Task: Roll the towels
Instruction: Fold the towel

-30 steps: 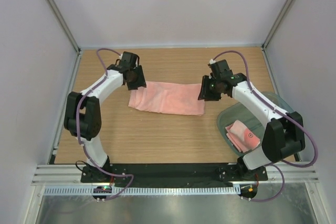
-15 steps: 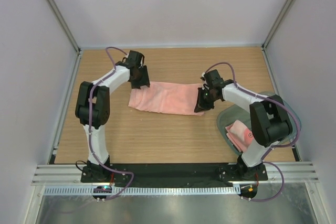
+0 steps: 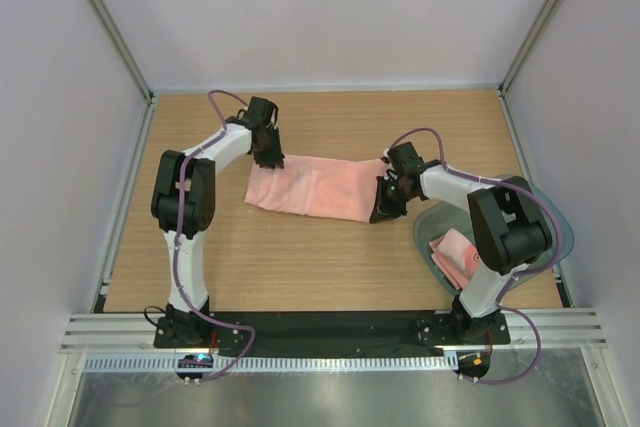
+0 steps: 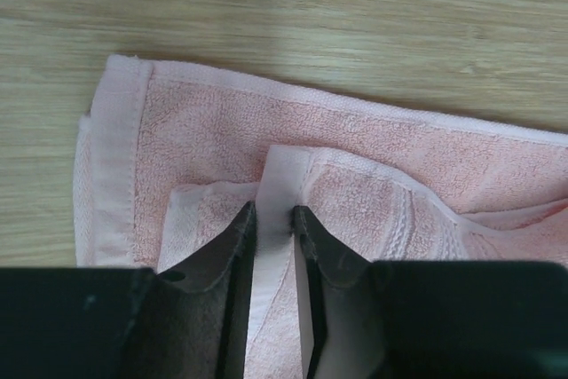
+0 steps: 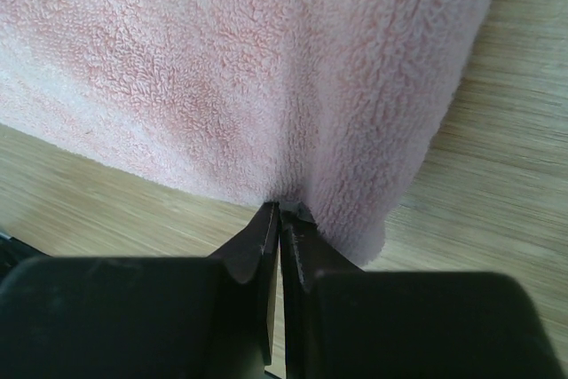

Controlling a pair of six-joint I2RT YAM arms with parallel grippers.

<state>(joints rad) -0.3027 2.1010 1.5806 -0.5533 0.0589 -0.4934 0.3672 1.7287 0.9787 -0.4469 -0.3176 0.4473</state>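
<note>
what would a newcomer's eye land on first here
A pink towel lies stretched across the middle of the table, the left tool pinching a fold at its left end and the right tool nipping its right edge. A second towel sits folded in the tub at the right.

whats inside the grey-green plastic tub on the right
A folded salmon-pink terry-cloth towel lies in the translucent grey-green plastic tub. The right arm covers much of the tub, so anything else inside cannot be seen.
</note>
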